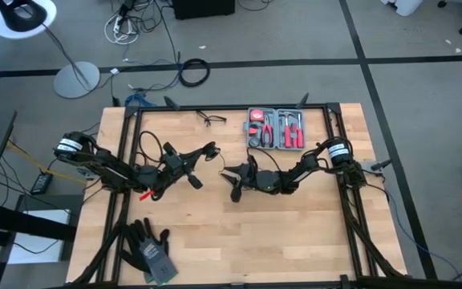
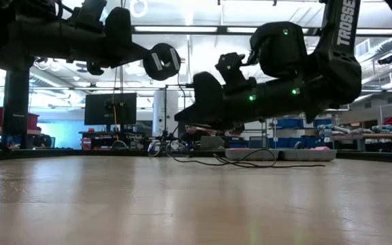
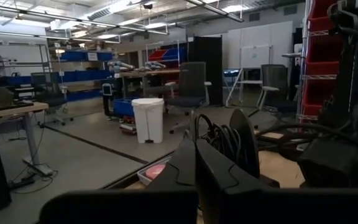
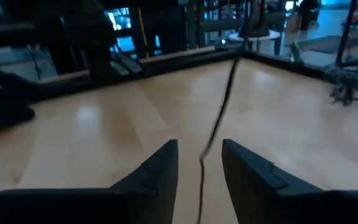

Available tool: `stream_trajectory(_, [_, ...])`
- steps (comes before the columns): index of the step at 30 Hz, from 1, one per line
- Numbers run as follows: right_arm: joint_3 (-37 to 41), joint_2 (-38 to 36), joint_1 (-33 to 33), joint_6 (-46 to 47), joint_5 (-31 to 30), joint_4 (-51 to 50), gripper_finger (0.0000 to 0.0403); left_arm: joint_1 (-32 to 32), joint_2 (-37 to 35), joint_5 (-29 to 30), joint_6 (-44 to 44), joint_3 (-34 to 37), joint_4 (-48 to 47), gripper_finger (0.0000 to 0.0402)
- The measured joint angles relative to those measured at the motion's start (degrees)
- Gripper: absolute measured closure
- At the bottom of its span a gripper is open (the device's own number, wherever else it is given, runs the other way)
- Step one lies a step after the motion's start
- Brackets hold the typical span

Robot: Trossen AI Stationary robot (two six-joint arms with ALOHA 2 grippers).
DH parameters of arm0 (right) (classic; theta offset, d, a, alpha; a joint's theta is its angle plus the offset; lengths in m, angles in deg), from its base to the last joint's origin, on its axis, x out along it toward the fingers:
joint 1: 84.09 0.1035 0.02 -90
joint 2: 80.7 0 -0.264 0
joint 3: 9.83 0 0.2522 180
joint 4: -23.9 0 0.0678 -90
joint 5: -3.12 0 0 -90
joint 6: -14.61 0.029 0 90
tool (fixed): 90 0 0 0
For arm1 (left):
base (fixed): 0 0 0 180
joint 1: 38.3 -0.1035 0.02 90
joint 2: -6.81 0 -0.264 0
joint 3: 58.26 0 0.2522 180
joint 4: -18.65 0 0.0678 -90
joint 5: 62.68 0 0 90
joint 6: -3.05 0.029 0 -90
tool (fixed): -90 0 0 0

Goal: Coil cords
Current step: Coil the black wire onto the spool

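Observation:
My left gripper (image 1: pixel 209 151) sits left of the table's middle, held up off the table and shut on the cords. Wound loops (image 3: pixel 219 134) and the round black puck (image 2: pixel 162 61) show at its fingertips. A thin black strand of the cords (image 4: pixel 219 115) runs over the wood and passes between the open fingers of my right gripper (image 4: pixel 201 163). That gripper (image 1: pixel 231 181) is low over the table's middle and points toward the left gripper. I cannot tell whether its fingers touch the strand. More slack cord (image 2: pixel 250 162) lies on the table behind it. My left gripper is shut on the cords at the wound loops (image 3: pixel 211 138), with the puck (image 3: pixel 244 142) right beside them. Its own fingers hide the exact place of contact. The fingers are about level, pointing toward the table's right side. The loops and puck are lifted clear of the table.
A grey case of red-handled tools (image 1: pixel 275 128) lies at the far edge, right of the middle. A small black wire item (image 1: pixel 209 119) lies at the far edge, and black gloves (image 1: pixel 151 249) lie at the near left. Black frame rails (image 1: pixel 331 128) border the table.

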Motion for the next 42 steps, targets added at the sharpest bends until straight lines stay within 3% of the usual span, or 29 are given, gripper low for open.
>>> stream_trajectory(6, [-1.3,0.0,-0.8,-1.0,0.3,-3.2,0.0309,-0.1,0.0,-0.1,0.5,-0.3,0.0,0.0402])
stream_trajectory(11, [-2.8,0.0,-0.8,-0.3,0.3,-6.4,0.0391,-0.1,0.0,-0.1,0.5,-0.3,-0.3,0.0402])
stream_trajectory(21, [-16.3,0.0,-2.7,-4.5,5.3,-31.0,0.0401,-1.8,0.0,-0.1,-1.1,-0.3,-3.5,0.0401])
stream_trajectory(27, [-22.1,0.0,-3.6,-11.4,9.6,-35.3,0.0402,-2.5,0.0,0.7,-3.7,-1.4,-11.1,0.0401])
stream_trajectory(33, [-26.0,0.0,-4.6,-13.8,9.9,-41.8,0.0402,-2.6,0.0,1.4,-4.4,-5.0,-21.1,0.0402])
stream_trajectory(42, [-26.2,-0.3,-4.0,-15.1,13.6,-43.9,0.0403,-2.7,0.0,2.3,-5.7,-5.6,-23.7,0.0401])
